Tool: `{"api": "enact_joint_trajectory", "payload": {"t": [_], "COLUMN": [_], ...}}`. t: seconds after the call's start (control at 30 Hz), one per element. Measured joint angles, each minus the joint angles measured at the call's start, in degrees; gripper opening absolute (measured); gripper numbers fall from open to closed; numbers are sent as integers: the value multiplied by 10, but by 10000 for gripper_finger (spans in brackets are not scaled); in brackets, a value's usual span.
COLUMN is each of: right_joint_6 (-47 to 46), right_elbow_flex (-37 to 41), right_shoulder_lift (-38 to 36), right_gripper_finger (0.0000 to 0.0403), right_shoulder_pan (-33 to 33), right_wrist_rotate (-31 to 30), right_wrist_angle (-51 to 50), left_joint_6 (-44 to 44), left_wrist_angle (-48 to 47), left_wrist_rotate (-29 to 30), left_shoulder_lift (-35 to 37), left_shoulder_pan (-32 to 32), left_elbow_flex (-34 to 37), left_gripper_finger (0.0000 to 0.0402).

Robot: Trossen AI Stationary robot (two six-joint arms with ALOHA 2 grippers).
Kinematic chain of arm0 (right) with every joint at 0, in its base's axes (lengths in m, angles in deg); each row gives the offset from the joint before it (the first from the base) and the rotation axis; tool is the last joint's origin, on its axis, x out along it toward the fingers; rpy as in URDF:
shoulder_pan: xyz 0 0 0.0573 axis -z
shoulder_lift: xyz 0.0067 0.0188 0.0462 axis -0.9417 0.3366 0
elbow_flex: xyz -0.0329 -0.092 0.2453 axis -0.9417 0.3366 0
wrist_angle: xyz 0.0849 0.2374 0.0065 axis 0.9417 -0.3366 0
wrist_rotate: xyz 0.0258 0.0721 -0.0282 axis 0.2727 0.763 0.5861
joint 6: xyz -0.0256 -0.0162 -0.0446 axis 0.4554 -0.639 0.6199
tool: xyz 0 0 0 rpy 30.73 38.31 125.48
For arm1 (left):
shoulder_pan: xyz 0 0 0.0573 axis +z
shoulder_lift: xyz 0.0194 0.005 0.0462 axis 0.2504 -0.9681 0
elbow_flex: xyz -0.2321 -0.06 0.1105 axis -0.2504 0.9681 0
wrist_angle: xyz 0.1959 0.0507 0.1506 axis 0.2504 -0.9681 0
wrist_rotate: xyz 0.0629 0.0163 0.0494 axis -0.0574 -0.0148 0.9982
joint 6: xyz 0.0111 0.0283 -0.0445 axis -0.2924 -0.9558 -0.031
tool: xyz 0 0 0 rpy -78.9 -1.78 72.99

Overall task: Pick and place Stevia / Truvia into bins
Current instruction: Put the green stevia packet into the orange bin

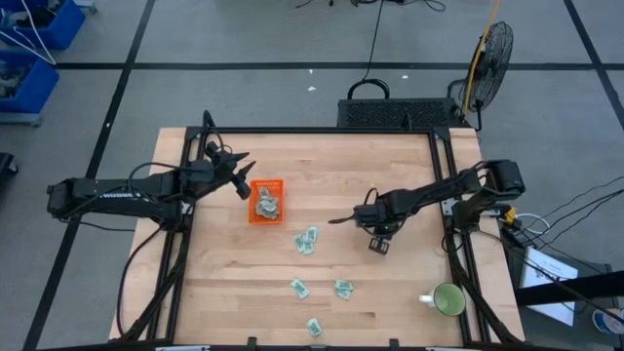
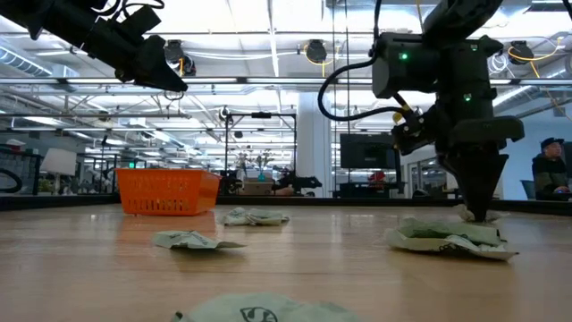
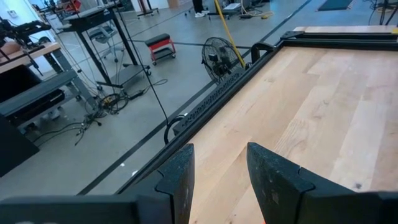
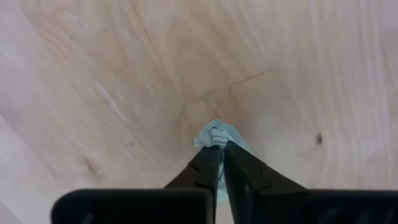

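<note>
Right end effector (image 4: 220, 163) down at the counter (image 1: 409, 175), right of centre, fingers pinched together on one pale green sachet (image 4: 217, 134) poking out past the tips. Orange bin (image 1: 265, 201) well apart to the robot's left, across the counter's middle, already holding a few sachets. Long carry leftward judged next, with a lift first. Left end effector (image 1: 241, 174) nearer the bin, hovering just beside its left rim, fingers spread and empty. Loose sachets (image 1: 306, 240) scattered between bin and front edge, nearer the middle.
</note>
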Motion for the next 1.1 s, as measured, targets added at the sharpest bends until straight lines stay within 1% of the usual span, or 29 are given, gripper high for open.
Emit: {"api": "enact_joint_trajectory", "payload": {"t": [0.07,0.13,0.23,0.3,0.4,0.5,0.57,0.63,0.73,0.83,0.97,1.1], "right_joint_6": [-12,-13,22,59,141,231,277,293,295,304,316,319], "right_elbow_flex": [-5,-11,-16,-15,-15,-16,-17,-35,-93,-167,-254,-304], "right_shoulder_lift": [-16,-37,-69,-70,-61,-34,-7,27,95,169,246,288], "right_gripper_finger": [14,9,3,4,9,9,6,3,2,4,4,4], "right_shoulder_pan": [0,0,4,7,18,35,50,65,83,94,102,109], "right_wrist_rotate": [0,-9,-17,-33,-56,-57,-36,-9,19,47,51,50], "right_wrist_angle": [6,51,170,271,449,616,701,748,751,723,679,637], "left_joint_6": [0,0,-2,-4,-5,-5,-7,-17,-39,-53,-56,-67], "left_wrist_angle": [0,1,3,4,8,35,60,80,104,116,127,125], "left_wrist_rotate": [0,0,1,4,13,27,31,31,32,32,32,32], "left_shoulder_lift": [0,0,0,0,0,0,0,0,0,0,0,0], "left_shoulder_pan": [0,0,0,0,1,1,1,1,1,1,1,1], "left_elbow_flex": [0,0,0,0,0,0,0,0,0,0,0,0], "left_gripper_finger": [154,154,154,154,154,154,154,154,154,154,154,154]}}
